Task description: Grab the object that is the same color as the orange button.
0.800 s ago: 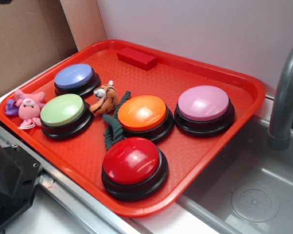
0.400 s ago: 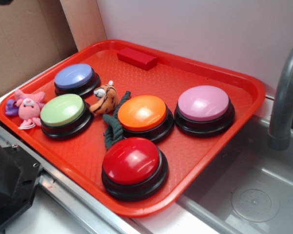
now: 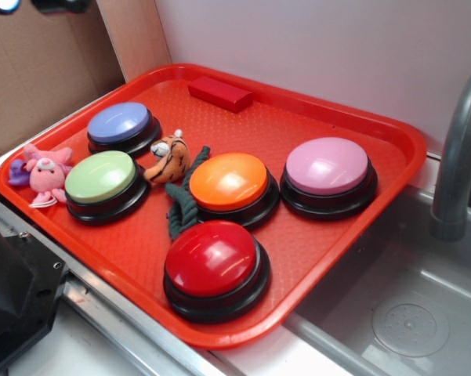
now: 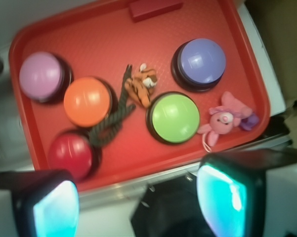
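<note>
change: the arm's just poked into the top-left corner of the exterior view, wasn't there a moment ago; nothing on the tray (image 3: 392,149) has budged
tiger (image 3: 170,159): sitting between the green button (image 3: 102,178) and the orange button (image 3: 229,181), leaning on the green rope (image 3: 182,205)
gripper (image 4: 133,197): jaws wide, empty, high over the tray's near edge
task read: looks like the approach is only starting, so it needs to drop onto the tiger, not the pink plush (image 4: 222,120)
</note>
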`<state>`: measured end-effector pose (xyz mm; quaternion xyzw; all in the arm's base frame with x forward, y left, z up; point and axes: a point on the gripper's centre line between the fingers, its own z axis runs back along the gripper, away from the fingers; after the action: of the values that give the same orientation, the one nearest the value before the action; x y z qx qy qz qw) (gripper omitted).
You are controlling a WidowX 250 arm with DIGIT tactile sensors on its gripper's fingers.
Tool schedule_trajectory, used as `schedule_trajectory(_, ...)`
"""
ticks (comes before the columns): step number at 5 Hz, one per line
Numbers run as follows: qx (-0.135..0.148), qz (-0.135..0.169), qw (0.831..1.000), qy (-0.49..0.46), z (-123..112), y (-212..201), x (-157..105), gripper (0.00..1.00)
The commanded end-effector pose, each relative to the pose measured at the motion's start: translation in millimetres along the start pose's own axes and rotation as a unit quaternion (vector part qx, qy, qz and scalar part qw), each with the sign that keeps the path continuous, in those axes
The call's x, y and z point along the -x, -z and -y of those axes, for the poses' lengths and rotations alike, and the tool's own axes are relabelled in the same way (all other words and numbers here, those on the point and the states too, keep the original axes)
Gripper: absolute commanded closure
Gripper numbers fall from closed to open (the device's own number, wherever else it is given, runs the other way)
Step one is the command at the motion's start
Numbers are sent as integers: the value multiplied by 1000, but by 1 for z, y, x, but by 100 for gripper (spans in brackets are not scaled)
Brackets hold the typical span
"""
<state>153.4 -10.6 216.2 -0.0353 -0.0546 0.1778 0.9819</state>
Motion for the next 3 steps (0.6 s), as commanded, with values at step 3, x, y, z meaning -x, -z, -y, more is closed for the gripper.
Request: schedule_trajectory(3,-56,35,982,-175,-13,107,-68,0)
